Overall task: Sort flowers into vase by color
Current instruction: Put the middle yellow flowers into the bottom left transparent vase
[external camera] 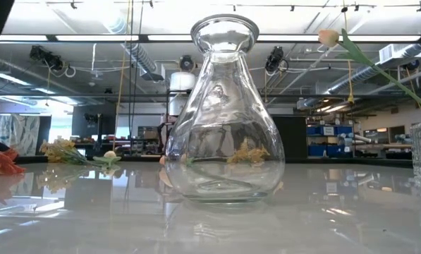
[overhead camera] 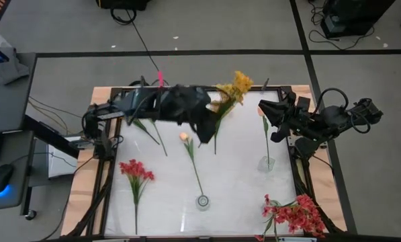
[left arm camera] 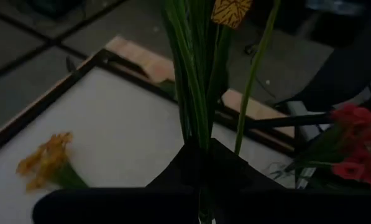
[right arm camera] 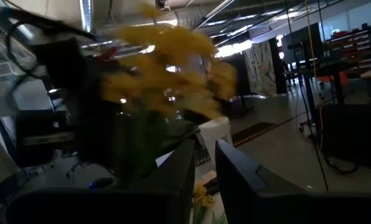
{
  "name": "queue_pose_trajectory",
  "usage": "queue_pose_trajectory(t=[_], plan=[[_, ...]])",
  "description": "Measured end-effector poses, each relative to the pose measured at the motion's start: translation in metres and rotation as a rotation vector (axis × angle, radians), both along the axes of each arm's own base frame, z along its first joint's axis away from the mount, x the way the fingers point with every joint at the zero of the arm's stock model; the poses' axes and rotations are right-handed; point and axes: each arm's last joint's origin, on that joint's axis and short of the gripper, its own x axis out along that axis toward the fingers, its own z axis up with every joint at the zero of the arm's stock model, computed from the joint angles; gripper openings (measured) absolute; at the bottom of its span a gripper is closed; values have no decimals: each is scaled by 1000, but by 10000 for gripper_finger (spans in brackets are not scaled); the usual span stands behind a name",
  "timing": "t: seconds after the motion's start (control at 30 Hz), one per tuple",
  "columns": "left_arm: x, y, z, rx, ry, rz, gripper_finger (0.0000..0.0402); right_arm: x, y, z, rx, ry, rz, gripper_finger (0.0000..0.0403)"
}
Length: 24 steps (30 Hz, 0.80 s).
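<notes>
- Overhead, sorting is judged barely begun: a peach bud [overhead camera: 262, 113] stands in the right vase [overhead camera: 266, 163], while red flowers [overhead camera: 136, 170] and another bud [overhead camera: 184, 137] lie on the desk [overhead camera: 237, 181].
- Low down, the centre vase [external camera: 222, 116] is seen empty.
- Left wrist: the left hand [left arm camera: 201, 171] is clenched on a yellow cluster's stems [left arm camera: 194, 81].
- Right wrist: the right hand [right arm camera: 204, 177] waits released at the desk's edge.

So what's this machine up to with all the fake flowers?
It is sorting artificial flowers into glass vases by colour. The left arm reaches across the table, its left pincer closed on a green-stemmed yellow-orange cluster held above the table. The right pincer waits at the right edge. A peach bud lies by the middle vase, another stem in the right vase, and red-pink clusters lie on the table.
</notes>
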Motion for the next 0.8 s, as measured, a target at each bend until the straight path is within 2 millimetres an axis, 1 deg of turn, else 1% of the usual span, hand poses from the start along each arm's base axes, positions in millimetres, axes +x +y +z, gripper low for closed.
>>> queue_pose_trajectory(t=[0.1, 0.27, 0.4, 0.6, 0.73, 0.8], plan=[[-6, -20, 4, 50, -13, 9, 20, 0, 0, 0, 1, -1, 1, 75], [-13, -54, 4, 195, -5, 38, 20, 0, 0, 0, 0, -1, 0, 75], [-19, -73, 5, 229, -9, 34, 20, 0, 0, 0, 2, -4, 1, 75], [-22, -86, 5, 256, -13, 8, 20, 0, 0, 1, 1, -5, 0, 75], [-22, -87, 7, 285, -29, -18, 20, 0, 0, 1, 1, -5, -1, 75], [-20, -90, 10, 297, -53, -65, 20, 0, 0, 0, 1, -5, -1, 75]])
